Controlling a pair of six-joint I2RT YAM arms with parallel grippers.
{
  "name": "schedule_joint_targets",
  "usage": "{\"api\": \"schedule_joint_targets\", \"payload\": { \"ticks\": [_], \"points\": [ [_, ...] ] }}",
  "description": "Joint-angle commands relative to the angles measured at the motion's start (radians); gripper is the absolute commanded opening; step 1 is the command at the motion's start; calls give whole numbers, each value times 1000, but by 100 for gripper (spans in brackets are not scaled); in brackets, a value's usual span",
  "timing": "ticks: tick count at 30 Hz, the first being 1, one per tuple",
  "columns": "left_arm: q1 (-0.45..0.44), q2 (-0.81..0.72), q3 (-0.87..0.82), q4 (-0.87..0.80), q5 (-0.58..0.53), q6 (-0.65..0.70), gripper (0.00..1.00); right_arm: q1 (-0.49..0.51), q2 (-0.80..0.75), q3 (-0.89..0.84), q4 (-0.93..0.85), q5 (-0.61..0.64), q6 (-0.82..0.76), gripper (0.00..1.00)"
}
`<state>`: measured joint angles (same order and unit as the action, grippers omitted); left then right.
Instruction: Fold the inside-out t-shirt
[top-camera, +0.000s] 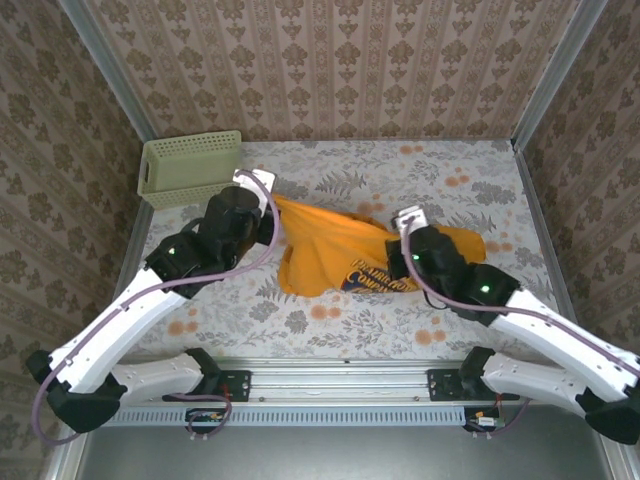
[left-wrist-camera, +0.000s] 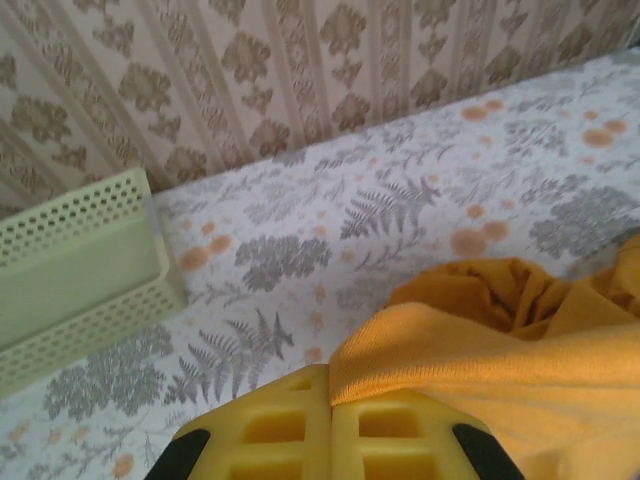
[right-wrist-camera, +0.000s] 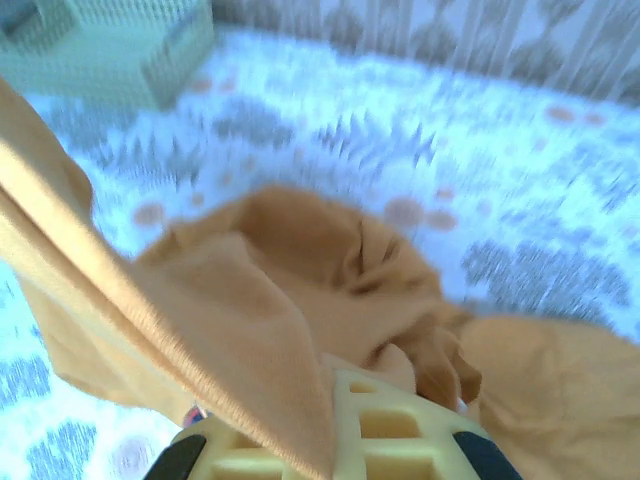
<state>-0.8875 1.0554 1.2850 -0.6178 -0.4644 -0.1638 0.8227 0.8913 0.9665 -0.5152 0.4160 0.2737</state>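
Observation:
The inside-out t-shirt (top-camera: 330, 250) is orange-yellow with a dark printed mark and hangs stretched between my two grippers over the middle of the floral table. My left gripper (top-camera: 262, 190) is shut on the shirt's left edge; in the left wrist view the yellow fingers (left-wrist-camera: 330, 400) press together with the cloth (left-wrist-camera: 480, 370) pinched between them. My right gripper (top-camera: 408, 224) is shut on the shirt's right part. In the right wrist view a fold of cloth (right-wrist-camera: 250, 330) runs down between the yellow pads (right-wrist-camera: 400, 430), and the rest of the shirt bunches beyond them.
A pale green lattice basket (top-camera: 190, 165) stands at the back left corner of the table, close to my left gripper. It also appears in the left wrist view (left-wrist-camera: 70, 270). Patterned walls close in the back and both sides.

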Motion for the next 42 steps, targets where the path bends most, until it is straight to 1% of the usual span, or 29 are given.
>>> {"api": "schedule_joint_targets", "payload": {
  "ticks": [1,2,3,4,5,6,7,8,10,12,14,16,17,19,20,21,22,24,25,26,27,28,30,32,35,37,39,40,42],
  "points": [
    [-178,-132,-72,219,-29,171,0,5,-81,30,-94,40,-34,0],
    [-205,-154,-126,270,-46,181,0,4,-97,17,-84,33,-29,0],
    [-199,-151,-164,280,-60,170,0,4,-101,0,-79,44,-19,0],
    [-169,-121,-189,250,-73,135,0,-1,-99,-23,-73,56,-11,0],
    [-122,-66,-190,180,-65,80,0,-11,-82,-43,-74,61,1,0],
    [-82,-8,-188,119,-31,29,0,-24,-60,-59,-83,58,20,0],
    [-53,61,-190,68,2,-12,0,-46,-29,-74,-92,47,48,0],
    [-48,113,-194,36,5,-39,0,-64,2,-89,-101,35,74,0],
    [-74,201,-212,6,-4,-71,0,-113,76,-114,-125,11,149,0],
    [-116,238,-232,15,-9,-84,0,-160,141,-126,-151,-30,204,0],
    [-156,244,-243,56,72,-70,0,-196,187,-125,-177,-48,245,0],
    [-209,239,-250,112,141,-37,0,-200,197,-121,-171,-65,238,0],
    [-238,236,-252,148,172,-18,0,-200,187,-120,-161,-80,230,5],
    [-286,238,-250,207,220,10,1,-199,148,-121,-141,-104,219,19],
    [-297,240,-250,227,226,7,2,-200,128,-122,-138,-107,219,24],
    [-298,242,-253,249,256,-1,3,-201,104,-121,-137,-104,220,30],
    [-298,243,-261,270,286,-2,6,-202,86,-120,-142,-96,224,37],
    [-298,232,-279,298,338,-5,16,-205,62,-115,-155,-90,230,48],
    [-298,220,-294,309,349,-12,22,-203,52,-117,-156,-98,229,50],
    [-296,191,-320,324,353,-24,31,-203,40,-120,-151,-114,230,51],
    [-292,159,-344,337,351,-36,36,-202,28,-124,-143,-135,227,51],
    [-281,114,-382,355,350,-56,41,-198,10,-132,-125,-164,228,52],
    [-241,6,-469,392,342,-110,50,-167,-7,-135,-107,-183,238,54],
    [-164,-113,-564,427,345,-181,58,-88,6,-118,-99,-153,247,57],
    [-8,-263,-682,407,344,-304,65,75,94,-64,-90,-63,249,62],
    [100,-295,-718,359,372,-362,67,147,199,-18,-98,-9,272,64],
    [195,-284,-739,342,447,-388,69,183,300,17,-113,18,309,66],
    [230,-265,-746,346,489,-398,69,196,355,28,-109,20,325,66],
    [257,-222,-754,375,556,-404,69,216,447,49,-98,20,348,66]
  ]
}}
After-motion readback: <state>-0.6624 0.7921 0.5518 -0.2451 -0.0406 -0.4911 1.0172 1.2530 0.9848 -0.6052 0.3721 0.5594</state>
